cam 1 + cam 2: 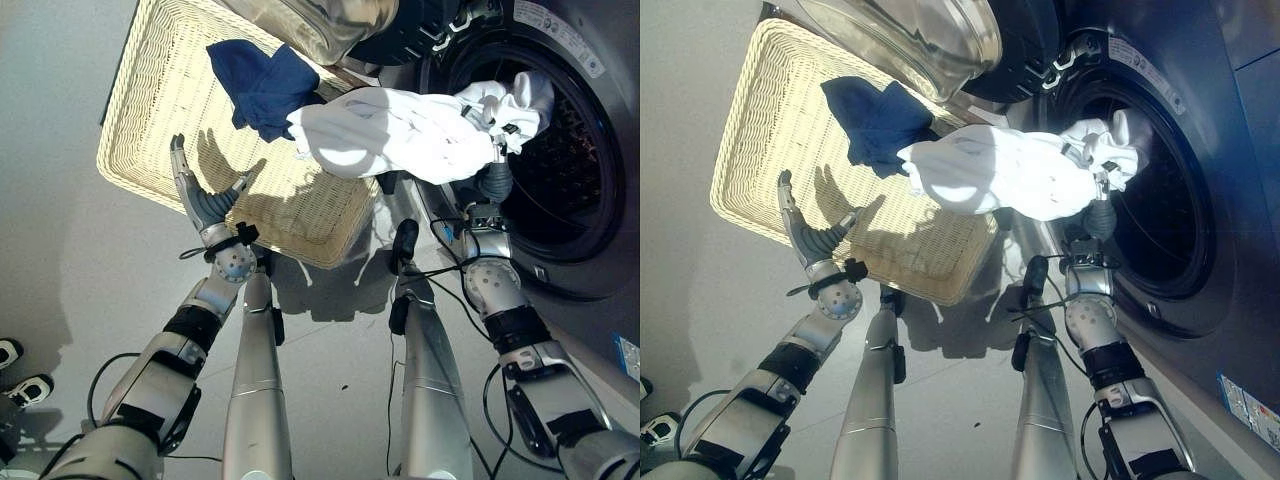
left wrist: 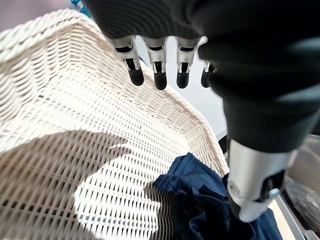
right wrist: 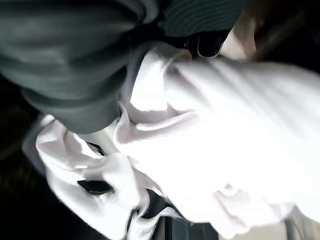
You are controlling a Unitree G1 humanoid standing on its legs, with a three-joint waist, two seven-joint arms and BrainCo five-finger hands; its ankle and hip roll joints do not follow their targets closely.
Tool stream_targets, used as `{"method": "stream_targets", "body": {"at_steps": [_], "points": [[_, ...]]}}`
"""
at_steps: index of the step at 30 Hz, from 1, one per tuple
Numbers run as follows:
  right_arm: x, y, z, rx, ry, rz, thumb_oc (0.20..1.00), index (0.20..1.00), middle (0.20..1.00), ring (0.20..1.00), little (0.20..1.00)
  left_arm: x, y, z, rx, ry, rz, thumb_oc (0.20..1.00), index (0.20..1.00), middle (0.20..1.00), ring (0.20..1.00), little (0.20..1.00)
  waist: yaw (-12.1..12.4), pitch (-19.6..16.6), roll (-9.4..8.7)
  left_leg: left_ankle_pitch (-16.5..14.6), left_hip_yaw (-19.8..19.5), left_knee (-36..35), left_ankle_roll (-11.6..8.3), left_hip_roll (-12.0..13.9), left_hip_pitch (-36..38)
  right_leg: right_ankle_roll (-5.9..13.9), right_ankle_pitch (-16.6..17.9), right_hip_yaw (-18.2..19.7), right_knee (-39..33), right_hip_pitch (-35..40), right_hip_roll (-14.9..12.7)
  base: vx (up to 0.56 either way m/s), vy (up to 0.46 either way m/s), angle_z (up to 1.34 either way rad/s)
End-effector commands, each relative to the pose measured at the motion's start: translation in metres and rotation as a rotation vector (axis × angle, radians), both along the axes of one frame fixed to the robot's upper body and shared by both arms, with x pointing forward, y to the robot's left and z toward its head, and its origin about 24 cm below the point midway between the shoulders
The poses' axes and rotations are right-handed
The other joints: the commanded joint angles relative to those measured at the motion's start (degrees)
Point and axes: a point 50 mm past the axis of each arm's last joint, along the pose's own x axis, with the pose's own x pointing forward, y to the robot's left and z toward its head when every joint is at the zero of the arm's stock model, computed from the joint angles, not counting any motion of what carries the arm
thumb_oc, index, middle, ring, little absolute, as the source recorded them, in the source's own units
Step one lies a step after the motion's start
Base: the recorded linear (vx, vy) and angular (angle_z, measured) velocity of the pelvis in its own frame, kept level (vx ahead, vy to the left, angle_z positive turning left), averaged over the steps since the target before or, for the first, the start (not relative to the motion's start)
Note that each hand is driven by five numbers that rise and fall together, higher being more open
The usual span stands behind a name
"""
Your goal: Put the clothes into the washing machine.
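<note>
One white garment [image 1: 400, 130] is bunching in my right hand [image 1: 490, 125], gripped to feed the washing machine drum [image 1: 560, 170]; my left hand [image 1: 200, 195] is hovering open above the basket [image 1: 150, 120].

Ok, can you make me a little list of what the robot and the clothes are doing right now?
right hand: closed on the white garment
white garment: held at the washing machine's open door, one end inside the opening, the rest hanging outside
washing machine: door open
left hand: open, over the wicker basket, holding nothing
wicker basket: on the floor beside the machine
blue garment: lying in the basket
</note>
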Motion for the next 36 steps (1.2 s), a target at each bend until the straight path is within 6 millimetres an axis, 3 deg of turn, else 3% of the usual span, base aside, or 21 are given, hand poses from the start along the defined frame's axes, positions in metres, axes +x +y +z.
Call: {"method": "stream_targets", "body": {"at_steps": [1,4,8,11,13,14,15,18,20,21,23,29,33,35,36], "points": [[-0.003,-0.014,0.026,0.03,-0.059,-0.007,0.2,0.2,0.2,0.2,0.2,0.002,0.011,0.02,-0.024,-0.066,0.003,1.0,1.0,1.0,1.0,1.0,0.6,-0.1,-0.73,2.0,1.5,-1.1,4.25,-4.1,-0.7,3.11,3.6,-2.9,-0.8,0.8,3.7,0.0,0.019,-0.03],[0.011,-0.034,0.01,0.019,0.134,-0.079,0.2,0.2,0.2,0.2,0.2,0.007,0.013,0.02,-0.029,-0.046,0.004,1.0,1.0,1.0,1.0,1.0,0.9,-0.1,-0.37,1.9,1.6,-0.9,4.11,-4.0,-1.3,2.76,3.5,-2.9,-0.7,0.3,3.9,0.0,0.013,-0.03],[0.015,-0.063,0.004,-0.012,0.286,-0.218,0.2,0.2,0.2,0.2,0.2,0.01,0.013,0.022,-0.014,-0.033,-0.002,1.0,1.0,1.0,1.0,1.0,1.2,-0.1,0.01,1.7,1.5,-0.5,4.12,-4.0,-1.8,2.43,3.3,-3.0,-0.4,-0.2,4.0,0.01,-0.003,-0.06],[0.011,-0.093,0.038,-0.004,0.313,-0.41,0.2,0.2,0.2,0.2,0.2,0.01,0.015,0.019,0.003,-0.02,-0.006,1.0,1.0,1.0,1.0,1.0,1.4,-0.1,0.28,1.0,1.1,0.8,4.06,-3.8,-2.5,2.3,3.4,-2.8,-0.3,-0.7,4.1,0.0,-0.004,-0.01],[-0.015,-0.138,0.087,0.078,0.21,-0.708,0.2,0.2,0.2,0.2,0.2,0.001,0.025,0.003,0.042,0.005,0.002,1.0,1.0,1.0,1.0,1.0,1.6,-0.1,-0.27,-0.2,0.9,2.1,4.3,-3.2,-2.6,2.13,2.6,-2.9,0.2,-0.1,4.6,-0.01,-0.066,-0.03],[-0.038,-0.158,0.11,0.142,0.134,-0.905,0.2,0.2,0.2,0.2,0.2,-0.004,0.032,-0.001,0.065,0.014,0.011,1.0,1.0,1.0,1.0,1.0,1.7,-0.1,-0.88,-0.4,0.5,1.9,4.32,-3.1,-2.6,2.13,2.6,-3.2,-0.2,0.3,5.1,-0.03,-0.089,-0.08],[-0.043,-0.162,0.117,0.157,0.117,-0.935,0.2,0.2,0.2,0.2,0.2,-0.005,0.034,0.0,0.07,0.015,0.015,1.0,1.0,1.0,1.0,1.0,1.6,-0.1,-1.08,-0.4,0.5,1.7,4.33,-3.1,-2.6,2.15,2.7,-3.3,-0.4,0.4,5.3,-0.03,-0.079,-0.13],[-0.084,-0.18,0.158,0.183,-0.002,-1.151,0.2,0.2,0.2,0.2,0.2,-0.011,0.051,0.001,0.097,0.038,0.049,1.0,1.0,1.0,1.0,1.0,1.1,-0.1,-2.51,-0.8,-0.2,1.3,4.51,-2.9,-2.4,2.46,3.0,-3.4,-1.5,1.0,5.9,-0.02,-0.053,-0.06],[-0.09,-0.182,0.163,0.17,-0.018,-1.166,0.2,0.2,0.2,0.2,0.2,-0.012,0.054,0.001,0.105,0.043,0.058,1.0,1.0,1.0,1.0,1.0,0.8,-0.1,-2.8,-0.9,-0.3,1.2,4.57,-2.9,-2.3,2.52,2.9,-3.4,-1.5,1.1,6.1,0.0,0.0,0.0],[-0.102,-0.192,0.165,0.122,-0.025,-1.176,0.504,0.504,0.504,0.504,0.504,-0.014,0.063,0.002,0.138,0.068,0.076,1.0,1.0,1.0,1.0,1.0,0.0,-0.1,-3.94,-1.4,-0.4,1.5,4.79,-2.8,-1.7,2.53,2.9,-3.1,-1.7,1.7,6.3,0.0,0.0,0.0],[-0.104,-0.198,0.159,0.078,0.008,-1.166,1.0,1.0,1.0,1.0,1.0,-0.014,0.07,0.003,0.158,0.093,0.082,1.0,1.0,1.0,1.0,1.0,-0.2,-0.1,-4.82,-1.8,-0.6,2.3,5.18,-2.9,-1.3,2.38,2.8,-2.9,-1.6,2.3,6.4,0.0,0.0,0.0],[-0.094,-0.224,0.134,0.022,0.153,-1.106,1.0,1.0,1.0,1.0,1.0,-0.006,0.069,0.01,0.193,0.116,0.034,1.0,1.0,1.0,1.0,1.0,0.6,-0.1,-4.66,-2.4,-1.3,2.8,5.7,-3.9,-0.1,2.09,2.6,-3.0,-1.4,3.4,5.9,0.01,-0.008,-0.02],[-0.077,-0.221,0.118,-0.156,0.409,-1.128,1.0,1.0,1.0,1.0,1.0,-0.003,0.058,0.007,0.256,0.122,-0.003,1.0,1.0,1.0,1.0,1.0,1.4,-0.1,-3.71,-2.6,-1.4,2.6,6.06,-4.6,0.1,1.96,2.6,-3.2,-1.5,3.5,5.6,0.0,-0.01,0.06],[-0.077,-0.221,0.118,-0.156,0.409,-1.128,1.0,1.0,1.0,1.0,1.0,-0.003,0.058,0.007,0.256,0.122,-0.003,1.0,1.0,1.0,1.0,1.0,1.4,-0.1,-3.71,-2.6,-1.4,2.6,6.06,-4.6,0.1,1.96,2.6,-3.2,-1.5,3.5,5.6,0.0,-0.014,0.03],[-0.072,-0.218,0.116,-0.27,0.496,-1.16,1.0,1.0,1.0,1.0,1.0,-0.003,0.054,0.009,0.286,0.117,-0.011,1.0,1.0,1.0,1.0,1.0,1.7,-0.1,-3.61,-2.6,-1.5,2.5,6.23,-4.7,0.0,2.0,2.8,-3.3,-1.7,3.5,5.6,0.0,-0.028,0.05]]}}
